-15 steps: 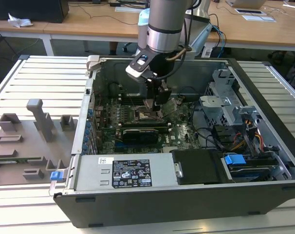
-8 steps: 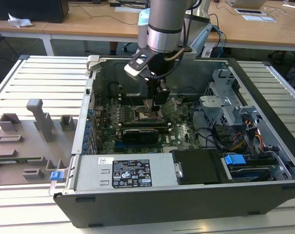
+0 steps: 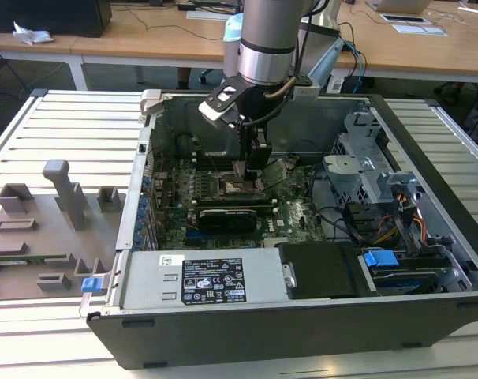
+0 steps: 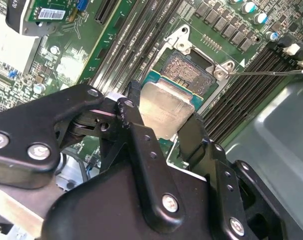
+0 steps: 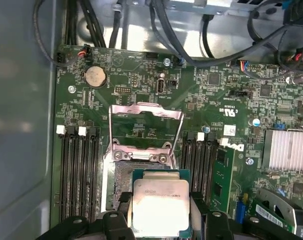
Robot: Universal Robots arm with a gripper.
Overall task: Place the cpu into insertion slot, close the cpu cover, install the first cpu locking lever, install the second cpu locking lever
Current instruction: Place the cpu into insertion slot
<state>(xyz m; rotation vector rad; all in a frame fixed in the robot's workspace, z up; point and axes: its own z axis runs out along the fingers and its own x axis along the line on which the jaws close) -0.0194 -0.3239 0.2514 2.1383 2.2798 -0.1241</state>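
Observation:
My gripper reaches down into the open computer case and is shut on the cpu, a silvery-beige square chip pinched at two opposite edges between black fingers. The cpu hangs just above the board and overlaps one edge of the insertion slot, a dark socket with a metal rim. The cpu cover, a thin metal frame, stands swung open on the far side of the socket. A thin metal lever rod sticks out beside the socket.
Long black memory slots flank the socket on both sides. A finned heatsink and cable bundles lie nearby. The power supply and drive cage line the case. A grey fixture tray lies at the exterior view's left.

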